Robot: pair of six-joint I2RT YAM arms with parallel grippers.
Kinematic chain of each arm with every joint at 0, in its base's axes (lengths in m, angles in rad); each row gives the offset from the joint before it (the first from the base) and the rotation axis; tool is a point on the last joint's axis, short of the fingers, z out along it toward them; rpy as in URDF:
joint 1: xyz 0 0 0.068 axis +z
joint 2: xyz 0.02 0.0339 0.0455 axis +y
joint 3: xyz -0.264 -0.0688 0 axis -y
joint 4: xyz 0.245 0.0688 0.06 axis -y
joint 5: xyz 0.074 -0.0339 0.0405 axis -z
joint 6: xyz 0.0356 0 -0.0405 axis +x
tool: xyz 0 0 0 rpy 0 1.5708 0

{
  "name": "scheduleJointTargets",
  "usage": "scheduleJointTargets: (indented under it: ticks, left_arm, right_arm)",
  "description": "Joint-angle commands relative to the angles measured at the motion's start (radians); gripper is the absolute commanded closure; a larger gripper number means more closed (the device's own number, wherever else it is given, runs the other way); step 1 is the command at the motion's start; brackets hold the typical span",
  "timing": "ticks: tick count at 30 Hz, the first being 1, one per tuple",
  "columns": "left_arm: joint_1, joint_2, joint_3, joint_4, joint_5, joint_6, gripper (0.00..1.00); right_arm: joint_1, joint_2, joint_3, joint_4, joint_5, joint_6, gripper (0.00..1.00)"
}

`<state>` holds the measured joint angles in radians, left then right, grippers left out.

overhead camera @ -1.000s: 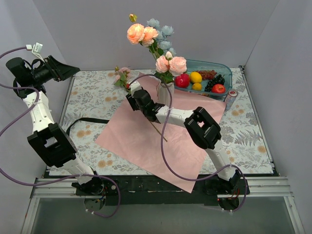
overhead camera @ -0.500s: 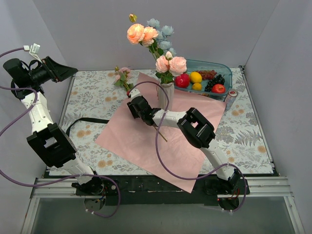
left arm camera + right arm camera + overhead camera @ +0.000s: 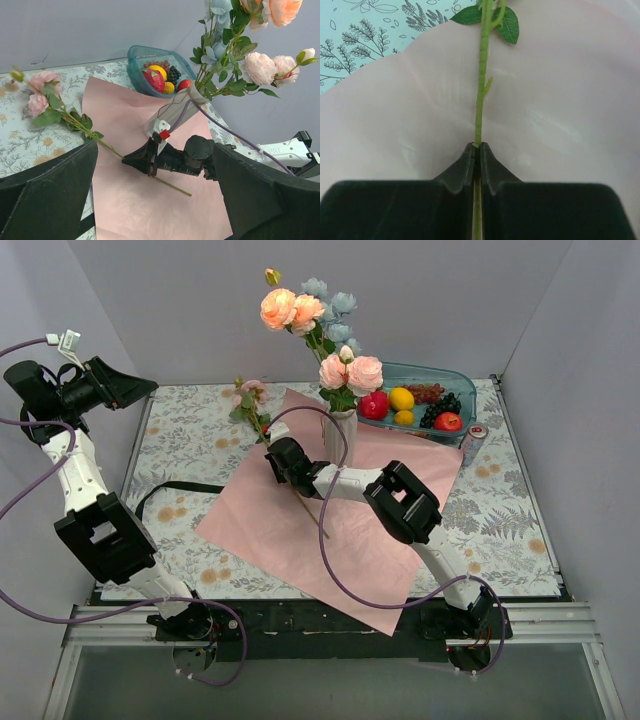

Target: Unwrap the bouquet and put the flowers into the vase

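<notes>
One loose flower (image 3: 250, 396) lies outside the vase (image 3: 340, 432) — its pink head on the counter (image 3: 190, 435), its stem (image 3: 481, 100) running across the flattened wrapping paper (image 3: 300, 535). The right hand (image 3: 477, 150) is pinched shut on that stem, low against the paper. The other flowers (image 3: 345, 370) stand in the vase nearby. The left hand (image 3: 140, 386) hangs wide open and empty, well apart. The step in hand is picking this stem up. Next it likely needs lifting, turning upright and threading into the crowded neck — without toppling the vase.
</notes>
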<state>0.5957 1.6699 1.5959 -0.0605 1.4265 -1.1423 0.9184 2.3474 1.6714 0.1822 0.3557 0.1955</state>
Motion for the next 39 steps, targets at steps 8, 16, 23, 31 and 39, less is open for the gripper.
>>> scheduleJointTargets:
  ticks: [8, 16, 23, 31, 39]
  left_arm:
    - [0.009, -0.058, -0.013, 0.024, 0.038, -0.004, 0.02]
    - [0.010, -0.064, 0.006, 0.028, 0.141, -0.045, 0.02]
    - [0.012, -0.117, -0.017, 0.050, 0.207, -0.065, 0.02]
    - [0.009, -0.232, -0.217, 0.644, 0.201, -0.480, 0.02]
    - [-0.130, -0.386, -0.164, 0.302, 0.077, -0.166, 0.02]
  right_arm:
    - [0.004, -0.060, 0.034, 0.057, -0.050, 0.001, 0.99]
    - [0.031, -0.203, 0.112, 0.177, -0.084, -0.014, 0.99]
    - [0.062, -0.295, 0.149, 0.221, -0.078, -0.045, 0.99]
    - [0.100, -0.529, -0.016, 0.419, -0.066, -0.093, 0.99]
    - [0.211, -0.672, -0.127, 0.520, -0.072, -0.192, 0.99]
